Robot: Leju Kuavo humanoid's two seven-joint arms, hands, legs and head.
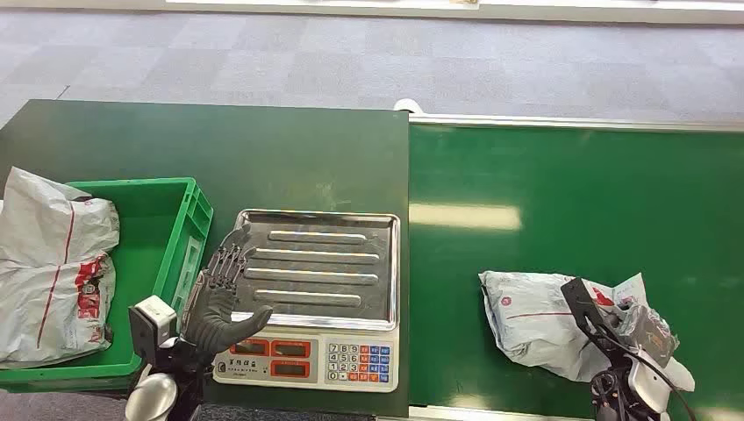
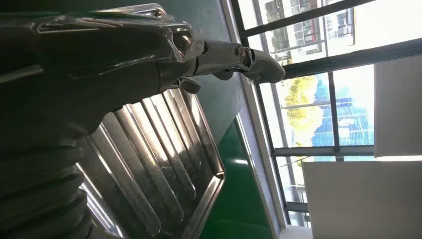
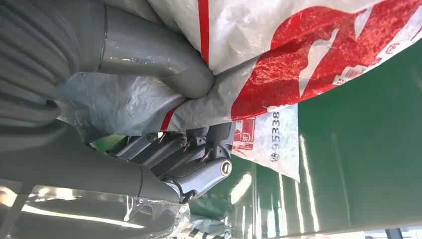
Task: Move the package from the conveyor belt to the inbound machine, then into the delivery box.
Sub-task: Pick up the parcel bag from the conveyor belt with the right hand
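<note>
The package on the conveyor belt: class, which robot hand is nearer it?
Right. The right hand grips the package; the left hand hovers over the scale tray.

I see even bright light in head view | glare streak on conveyor belt | left wrist: windows blown out, foreground dark | right wrist: close, soft.

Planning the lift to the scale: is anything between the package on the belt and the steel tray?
The left hand hovers, fingers spread, over the near-left corner of the ribbed steel scale tray. Otherwise nothing lies between it and the white-and-red plastic package, which the right hand grips.
</note>
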